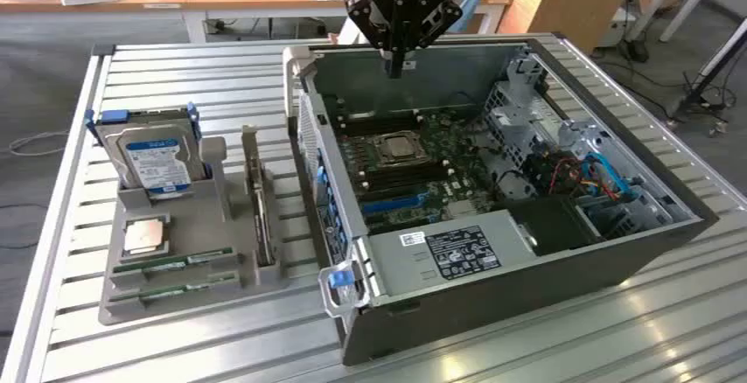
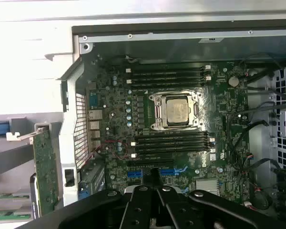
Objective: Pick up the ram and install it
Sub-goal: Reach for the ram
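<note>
Two green ram sticks (image 1: 175,263) lie side by side in the grey holder (image 1: 205,217) at the exterior view's left; their ends also appear in the wrist view (image 2: 4,196). My gripper (image 1: 397,68) hangs shut over the far side of the open computer case (image 1: 653,234), well away from the sticks, with nothing between its fingers. In the wrist view the black fingers (image 2: 142,205) meet over the motherboard (image 2: 229,109), whose dark memory slots (image 2: 169,76) run on both sides of the processor socket (image 2: 175,110).
The holder also carries a blue-labelled hard drive (image 1: 152,160), a square silver chip (image 1: 143,236) and an upright card (image 1: 259,208). Cables (image 1: 589,177) and a power supply (image 1: 461,247) crowd the case's near end. Desks stand beyond the slatted table (image 1: 175,348).
</note>
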Controlling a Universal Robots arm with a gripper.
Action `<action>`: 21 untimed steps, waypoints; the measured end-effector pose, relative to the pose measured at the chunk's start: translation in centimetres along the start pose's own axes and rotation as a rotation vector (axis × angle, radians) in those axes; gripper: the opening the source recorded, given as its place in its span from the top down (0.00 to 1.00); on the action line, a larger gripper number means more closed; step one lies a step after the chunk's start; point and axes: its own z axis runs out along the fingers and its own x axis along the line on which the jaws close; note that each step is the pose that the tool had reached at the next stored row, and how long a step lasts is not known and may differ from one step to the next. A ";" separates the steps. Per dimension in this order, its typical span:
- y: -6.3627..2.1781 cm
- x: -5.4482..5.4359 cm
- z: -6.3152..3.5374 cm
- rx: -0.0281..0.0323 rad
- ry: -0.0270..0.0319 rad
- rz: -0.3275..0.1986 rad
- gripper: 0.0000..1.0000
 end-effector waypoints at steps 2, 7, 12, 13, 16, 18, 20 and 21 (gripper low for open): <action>0.00 0.0 0.00 0.0000 0.0000 0.000 0.89; 0.00 0.1 0.01 -0.0002 -0.0002 0.000 0.89; -0.03 0.4 0.00 0.0000 0.0000 0.000 0.89; -0.03 0.4 0.00 0.0000 0.0000 0.000 0.89; -0.05 0.6 -0.01 0.0000 0.0000 0.000 0.89; -0.06 0.8 -0.01 -0.0001 0.0000 0.000 0.89; -0.07 0.9 -0.01 -0.0001 -0.0001 0.000 0.89; -0.07 1.0 -0.01 -0.0001 -0.0001 0.000 0.89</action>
